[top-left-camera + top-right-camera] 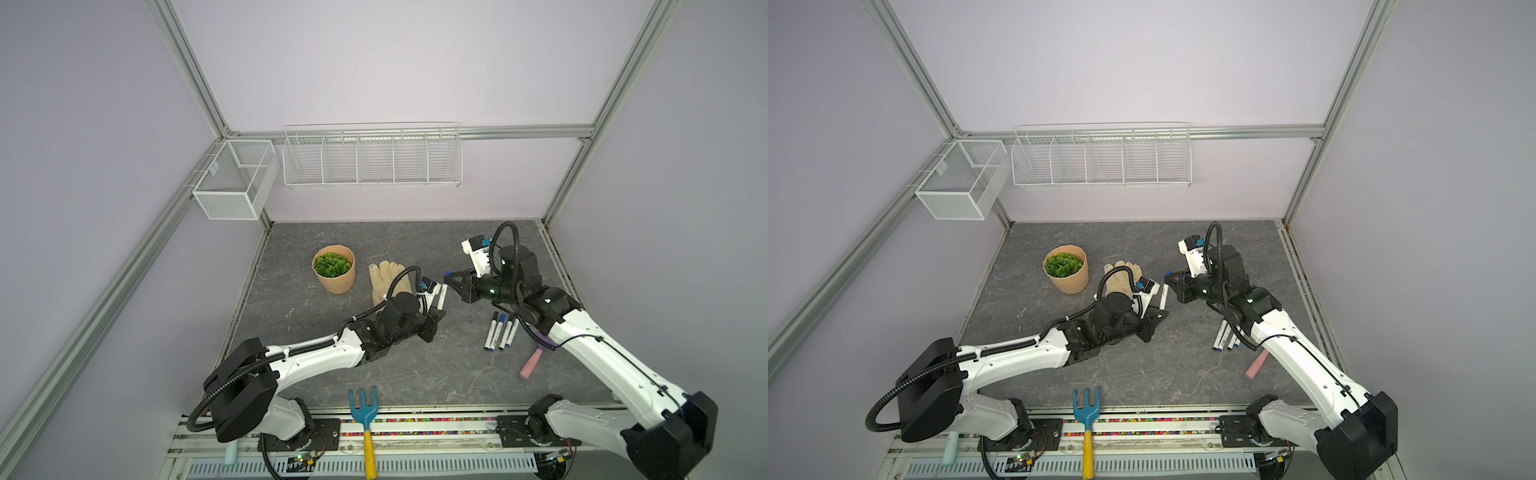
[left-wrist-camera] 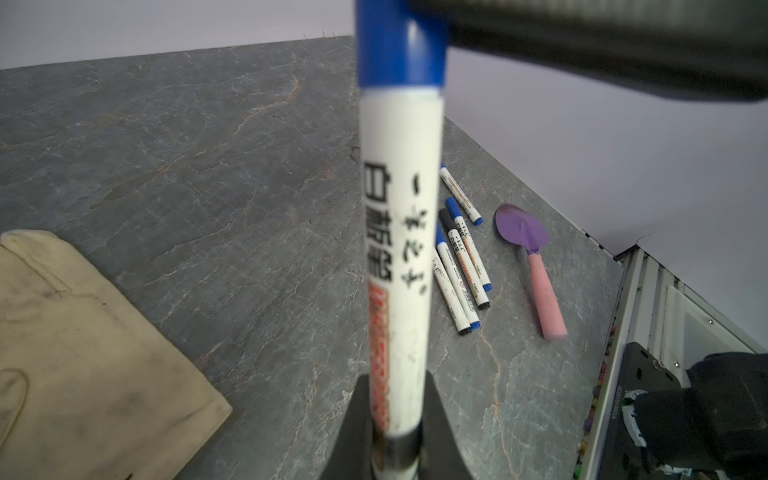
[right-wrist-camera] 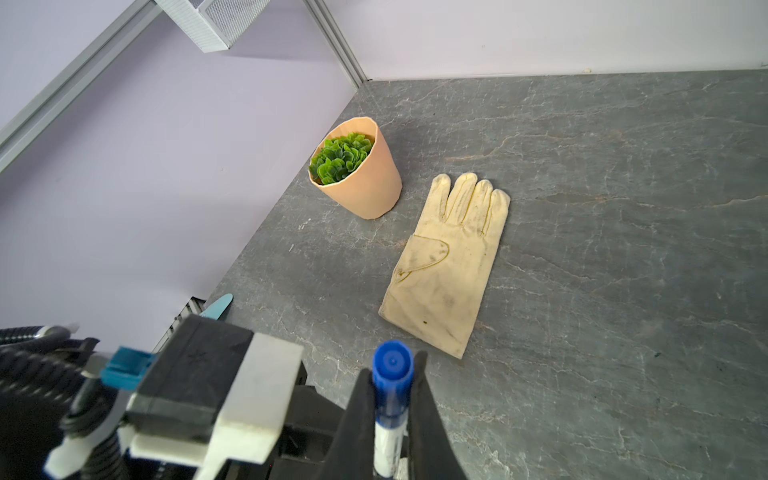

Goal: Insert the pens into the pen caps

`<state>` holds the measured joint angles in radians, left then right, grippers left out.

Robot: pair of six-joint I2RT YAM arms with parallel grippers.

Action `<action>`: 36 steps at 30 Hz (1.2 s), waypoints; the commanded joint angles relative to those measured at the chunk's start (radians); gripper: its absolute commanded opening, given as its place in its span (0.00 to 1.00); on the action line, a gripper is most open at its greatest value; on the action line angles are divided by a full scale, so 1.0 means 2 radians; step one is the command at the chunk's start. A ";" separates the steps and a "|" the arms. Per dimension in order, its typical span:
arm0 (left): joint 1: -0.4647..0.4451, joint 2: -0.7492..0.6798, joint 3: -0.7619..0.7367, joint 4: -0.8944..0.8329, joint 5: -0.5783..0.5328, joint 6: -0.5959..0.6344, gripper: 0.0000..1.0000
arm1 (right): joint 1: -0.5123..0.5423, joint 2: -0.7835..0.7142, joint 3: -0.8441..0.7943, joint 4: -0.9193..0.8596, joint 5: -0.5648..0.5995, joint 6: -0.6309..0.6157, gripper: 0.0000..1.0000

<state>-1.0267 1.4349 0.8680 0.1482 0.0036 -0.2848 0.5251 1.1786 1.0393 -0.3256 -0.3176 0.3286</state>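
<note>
Both the left arm and the right arm have glossy white shells dotted with small dark screws, joined by bulky black motor housings. A ribbed black cable runs along each, pinned by white ties. Small green lights glow on the right wrist joints. Each wrist camera is a black-and-white block with a blue plug. The left gripper and right gripper have matte black tapered fingers.

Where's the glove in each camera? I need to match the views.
Top view: glove mid-table, right of the plant pot, partly behind the left arm.
Top view: same spot.
Left wrist: cropped at the frame edge, beside the blue-capped pen.
Right wrist: whole, beyond that pen.
Shared landmark: the blue-capped pen, in all four.
</note>
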 commanded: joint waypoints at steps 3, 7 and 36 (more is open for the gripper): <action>0.011 -0.031 0.117 0.240 -0.014 0.042 0.00 | 0.038 0.071 -0.049 -0.246 -0.012 -0.019 0.06; 0.016 -0.035 0.118 0.241 -0.005 0.040 0.00 | 0.039 0.087 -0.051 -0.254 0.005 -0.015 0.06; -0.051 0.240 0.088 0.206 0.071 0.000 0.50 | -0.057 0.207 -0.042 -0.159 0.066 0.054 0.06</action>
<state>-1.1088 1.9366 0.9752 0.3454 0.0628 -0.3233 0.3920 1.5425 0.9817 -0.6334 -0.2180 0.4343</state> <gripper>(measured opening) 0.484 0.123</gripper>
